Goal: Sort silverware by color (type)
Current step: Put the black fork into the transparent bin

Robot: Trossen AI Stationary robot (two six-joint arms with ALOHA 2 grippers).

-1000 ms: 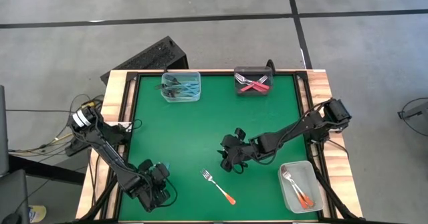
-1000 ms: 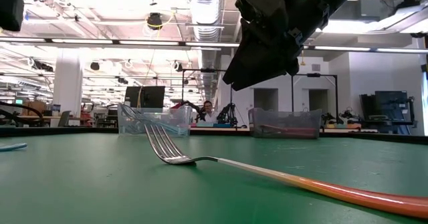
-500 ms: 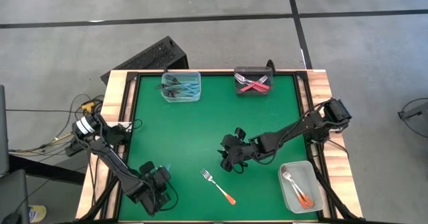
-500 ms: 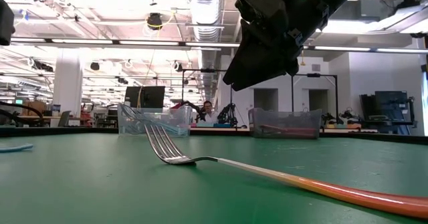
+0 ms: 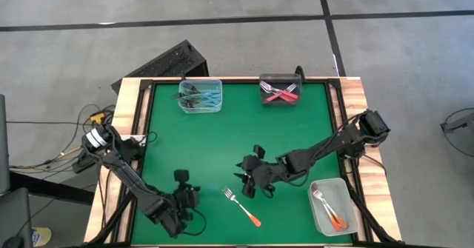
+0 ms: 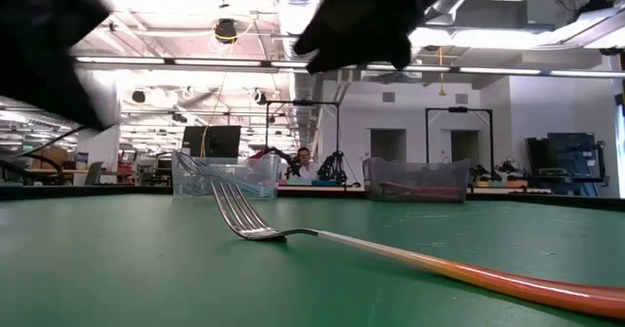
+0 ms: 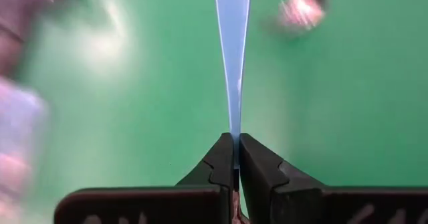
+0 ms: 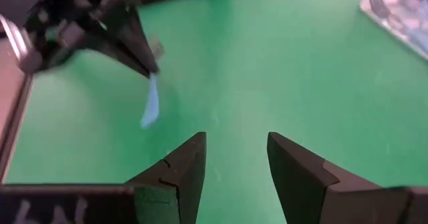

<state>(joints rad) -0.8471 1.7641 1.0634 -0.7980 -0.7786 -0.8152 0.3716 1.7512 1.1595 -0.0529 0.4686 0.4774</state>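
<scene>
An orange-handled fork [image 5: 241, 206] lies flat on the green mat, tines toward the far left; the low view shows it close up [image 6: 293, 235]. My left gripper [image 5: 187, 195] hovers near the table's near left, shut on a pale blue fork handle [image 7: 233, 23]. The right wrist view shows the left gripper [image 8: 144, 63] with the handle [image 8: 150, 103] pointing out of it. My right gripper [image 5: 246, 184] hangs open just beyond the orange fork's tines, its fingers [image 8: 180, 170] apart over bare mat. My left gripper pinches the blue fork between its two fingers at the handle's narrow part [image 7: 235, 127]. The handle runs straight out along the fingers and widens to its free end [image 7: 233, 10]. The fork is lifted clear of the mat; its tines are hidden behind the fingers.
At the far edge stand a clear tub of blue forks [image 5: 201, 96] and a dark tub of red forks [image 5: 280, 91]. A clear tub with orange forks [image 5: 333, 206] sits at the near right. Wooden rails [image 5: 127, 115] frame the mat. A person sits far behind the table [image 6: 303, 159].
My left gripper has swung toward the table's right and risen, lifting the blue fork off the mat where it lay at the near left. My right gripper has shifted a little toward the left and near side, closer to the orange fork, which has stayed put.
</scene>
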